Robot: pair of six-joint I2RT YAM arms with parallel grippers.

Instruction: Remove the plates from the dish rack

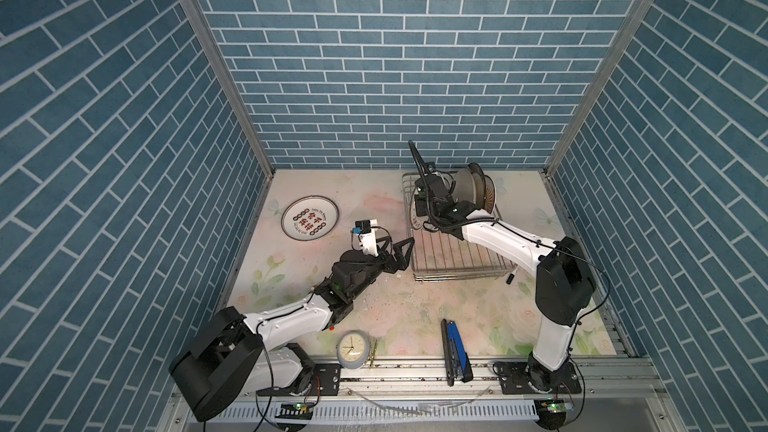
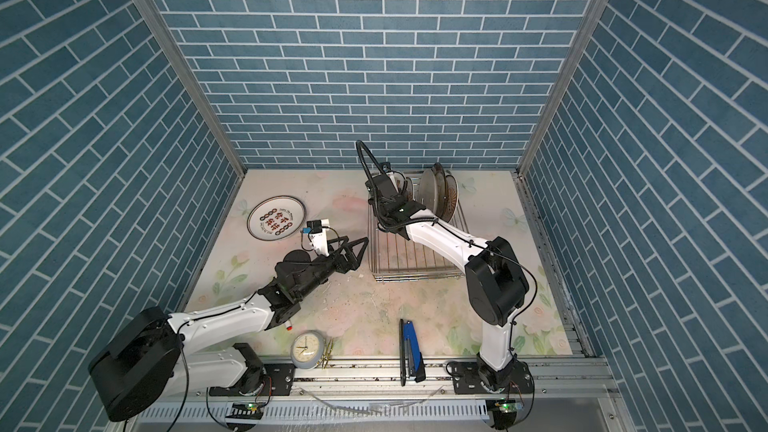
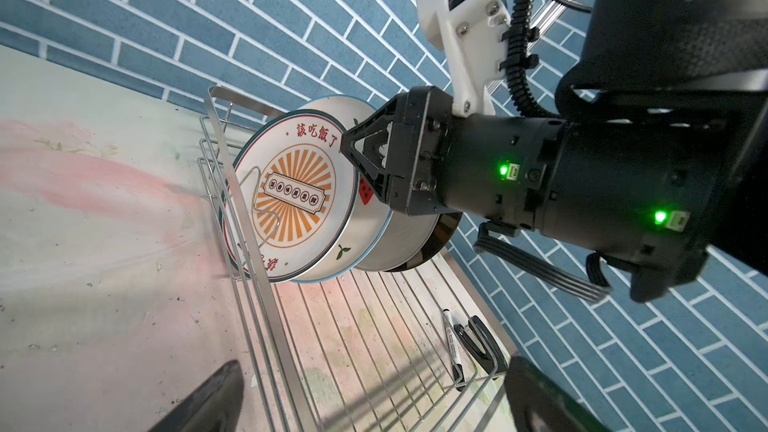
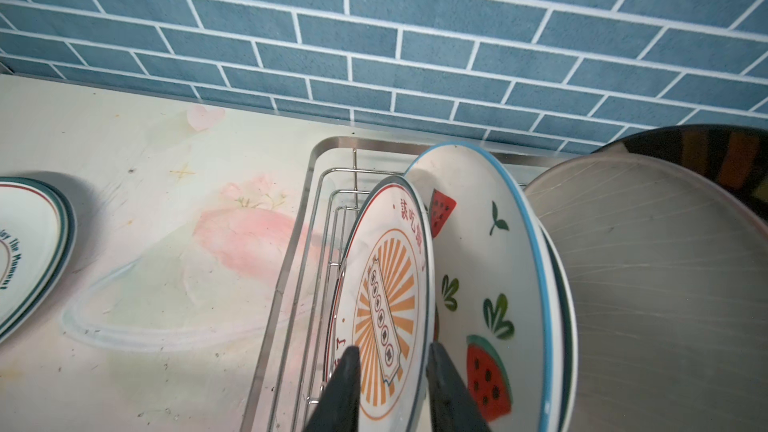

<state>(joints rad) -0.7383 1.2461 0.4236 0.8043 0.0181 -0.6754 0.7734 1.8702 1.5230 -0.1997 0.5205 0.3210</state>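
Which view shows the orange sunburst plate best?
The left wrist view: the sunburst plate shows nearly its whole face. The right wrist view shows it obliquely; in both top views the right arm hides most of it.

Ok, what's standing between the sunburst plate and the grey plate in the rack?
The watermelon plate, blue-rimmed, stands between the sunburst plate and the grey plate; another rim shows just behind it. The right wrist view shows this.
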